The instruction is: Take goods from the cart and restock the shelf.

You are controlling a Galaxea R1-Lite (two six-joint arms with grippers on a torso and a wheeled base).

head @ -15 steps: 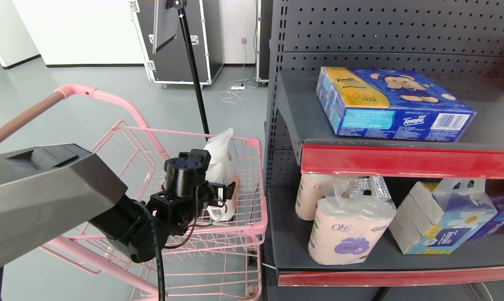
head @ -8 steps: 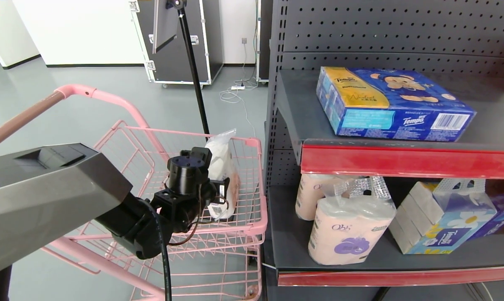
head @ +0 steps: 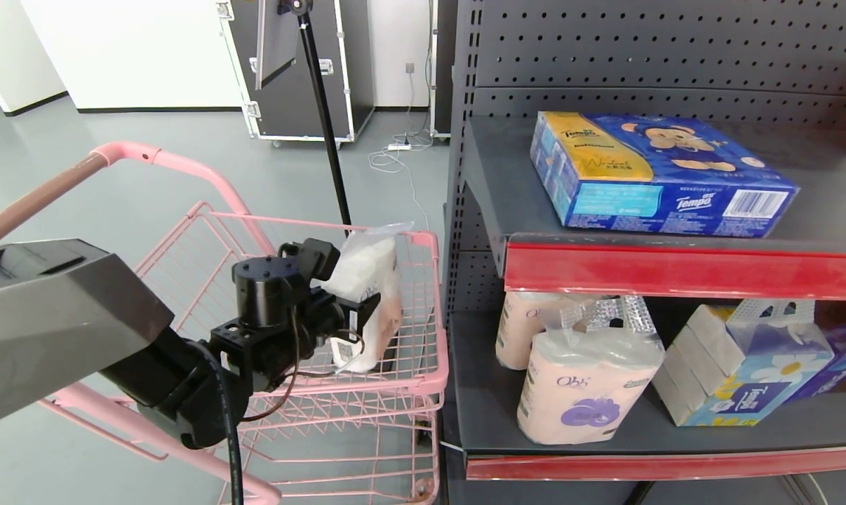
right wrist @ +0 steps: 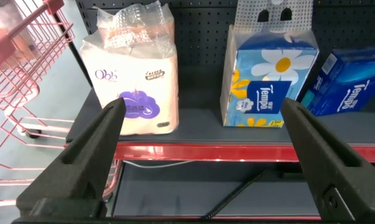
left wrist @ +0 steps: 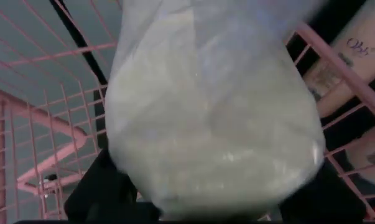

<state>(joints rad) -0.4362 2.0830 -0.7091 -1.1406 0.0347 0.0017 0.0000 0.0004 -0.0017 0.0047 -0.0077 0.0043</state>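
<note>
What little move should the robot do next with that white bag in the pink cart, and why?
Probably lift it straight up a little. The left gripper is shut on the white plastic-wrapped pack, whose lower part sits inside the pink cart, below the rim. Rising first should keep it off the wires before swinging toward the shelf.

Left arm (head: 65, 330): grey boxy casing, black cylindrical wrist (head: 265, 287), black cable (head: 232, 435). Right hand (right wrist: 203, 107): two black wedge-shaped fingers (right wrist: 81, 162).
</note>
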